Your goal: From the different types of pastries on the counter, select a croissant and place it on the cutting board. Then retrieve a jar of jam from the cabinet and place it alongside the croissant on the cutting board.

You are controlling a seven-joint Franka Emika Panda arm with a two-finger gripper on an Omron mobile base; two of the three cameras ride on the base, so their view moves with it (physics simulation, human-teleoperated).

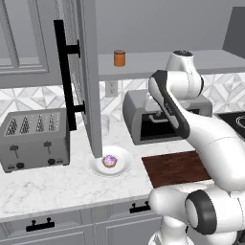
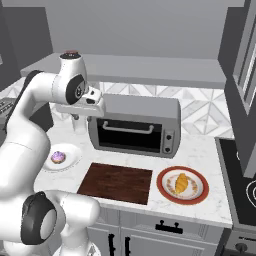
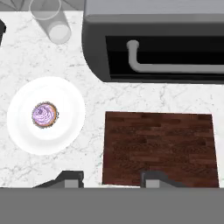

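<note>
Right base view gives us the croissant [image 2: 181,183], lying on the red-rimmed plate [image 2: 165,194] just right of the cutting board [image 2: 117,182], which is bare. In the hand view our gripper [image 3: 110,179] hangs high over the counter [image 3: 92,96] with its 2 fingertips spread apart, holding nothing. We judge the croissant light, soft and flaky, easily crushed, so we would close gently across its thicker middle, jaws set across the short width. The jar of jam [image 1: 119,58] waits on the open cabinet's shelf [image 1: 158,62]; rigid, probably smooth.
</note>
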